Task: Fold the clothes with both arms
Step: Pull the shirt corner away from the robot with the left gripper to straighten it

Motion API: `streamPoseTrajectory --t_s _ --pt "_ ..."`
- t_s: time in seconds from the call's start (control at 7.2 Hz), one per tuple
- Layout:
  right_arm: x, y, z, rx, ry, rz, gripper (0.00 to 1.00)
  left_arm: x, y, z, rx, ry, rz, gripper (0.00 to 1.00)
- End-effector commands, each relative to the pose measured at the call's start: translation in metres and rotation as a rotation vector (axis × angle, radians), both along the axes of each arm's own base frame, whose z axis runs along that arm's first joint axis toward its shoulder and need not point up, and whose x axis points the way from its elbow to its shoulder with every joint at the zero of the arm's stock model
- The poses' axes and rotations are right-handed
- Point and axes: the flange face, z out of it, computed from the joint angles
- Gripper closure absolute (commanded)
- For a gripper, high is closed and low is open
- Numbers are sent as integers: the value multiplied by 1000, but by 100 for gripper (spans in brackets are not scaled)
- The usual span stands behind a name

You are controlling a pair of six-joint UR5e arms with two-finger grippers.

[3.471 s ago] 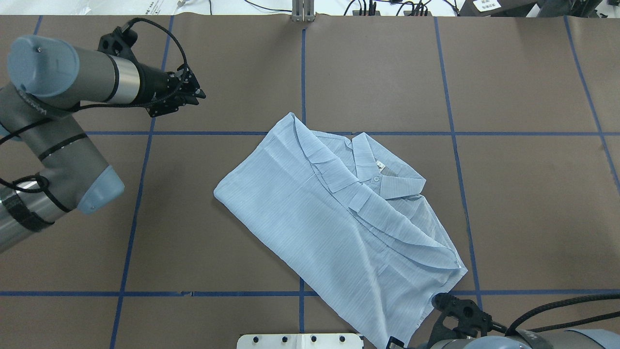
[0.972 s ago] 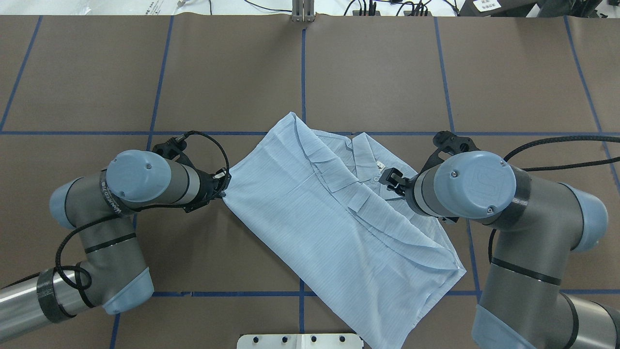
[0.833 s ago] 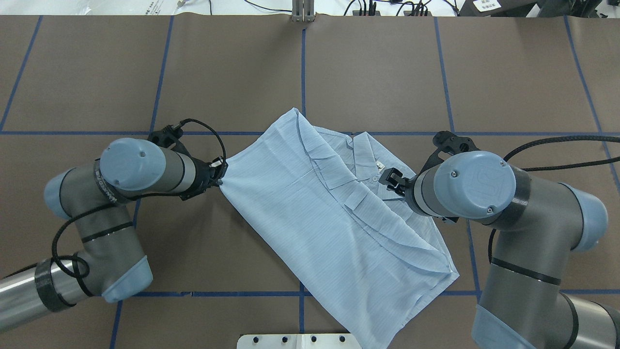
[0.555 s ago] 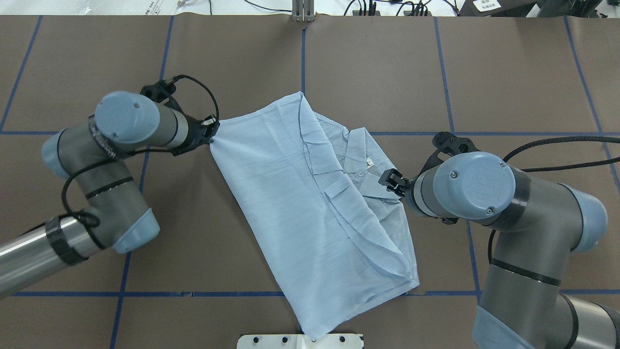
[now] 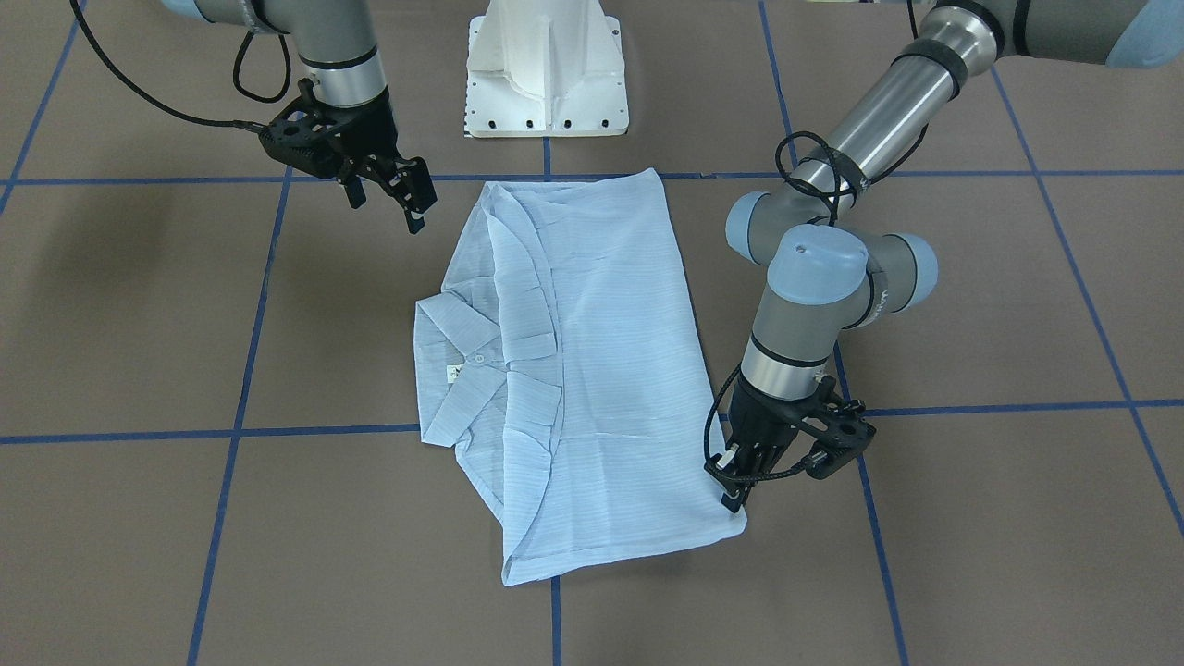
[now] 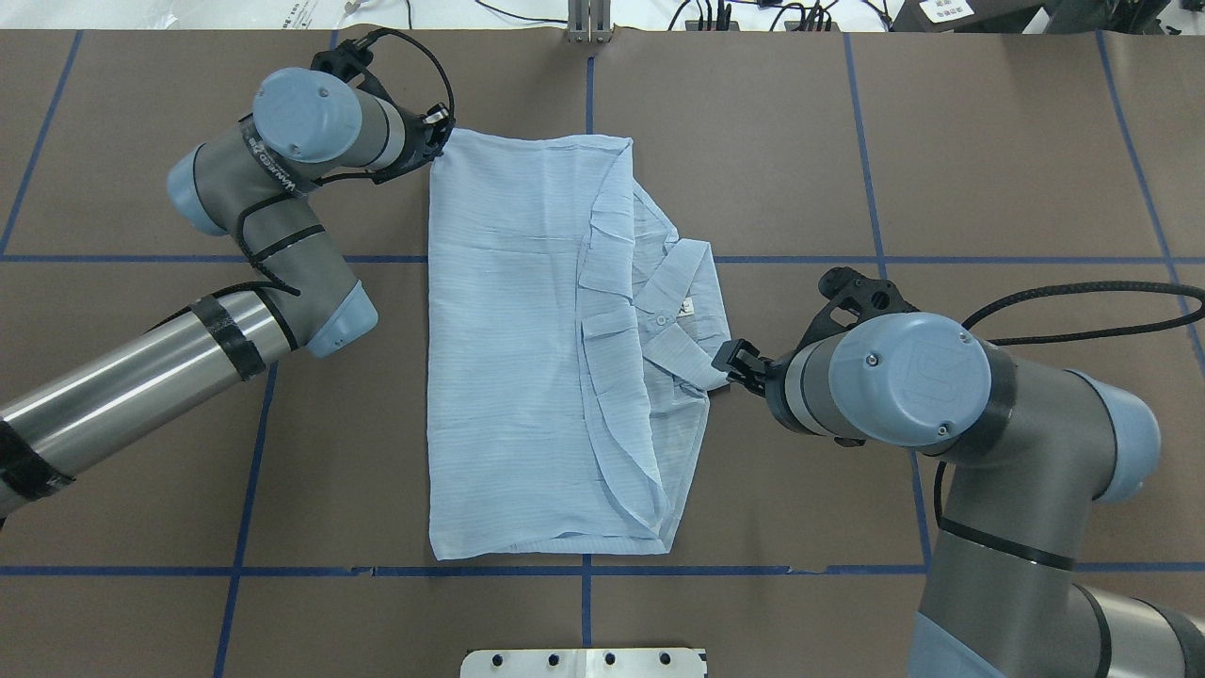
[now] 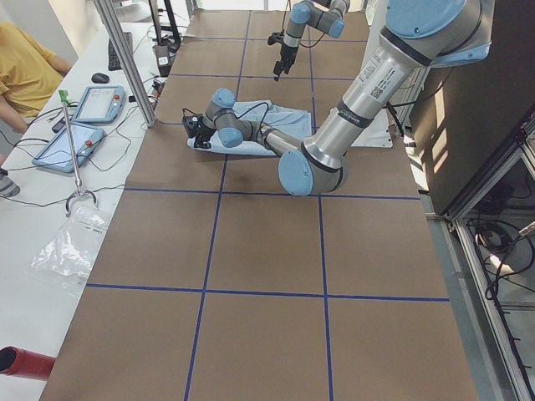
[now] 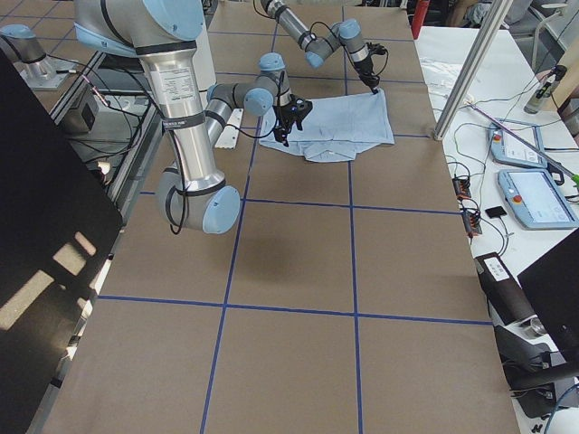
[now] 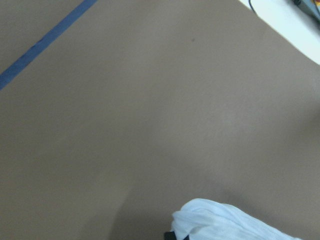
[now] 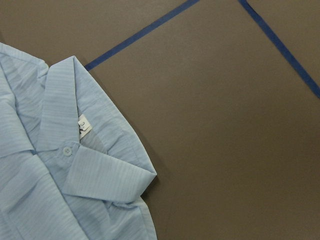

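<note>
Shirt (image 6: pixel 508 358), pale blue and folded lengthwise, flat on the table (image 6: pixel 988 169) just in front of the pedestal base (image 5: pixel 546 74). Left tool (image 5: pixel 733 495) pinches the shirt corner farthest from that base. Overhead, the right tool (image 6: pixel 729 363) seems to meet the collar (image 6: pixel 673 350); the front-facing view shows it raised clear, jaws apart, empty. The right wrist view best resolves the neck label (image 10: pixel 83 127).

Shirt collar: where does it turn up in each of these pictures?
Front-facing: collar at the left edge of the shirt, mid-height.
Overhead: right edge, next to the right gripper.
Exterior left: too small to make out.
Exterior right: tiny, on the shirt's near edge.
Left wrist: not in it.
Right wrist: left side, lower half.
Shared landmark: the white neck label, seen front-facing, overhead and right wrist.
</note>
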Motion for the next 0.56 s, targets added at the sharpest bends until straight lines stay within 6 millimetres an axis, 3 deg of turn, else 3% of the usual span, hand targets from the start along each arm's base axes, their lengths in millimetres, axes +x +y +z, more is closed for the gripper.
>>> streamPoseTrajectory --t_s 0.0,0.14,0.42 --pt "-51 22 -7 37 0 -59 0 -25 29 -30 40 95 78 59" --pt "-70 46 -9 80 16 -111 0 -51 59 -28 51 140 144 59" --pt "-108 85 -10 245 78 -322 0 -99 70 -13 143 93 164 59"
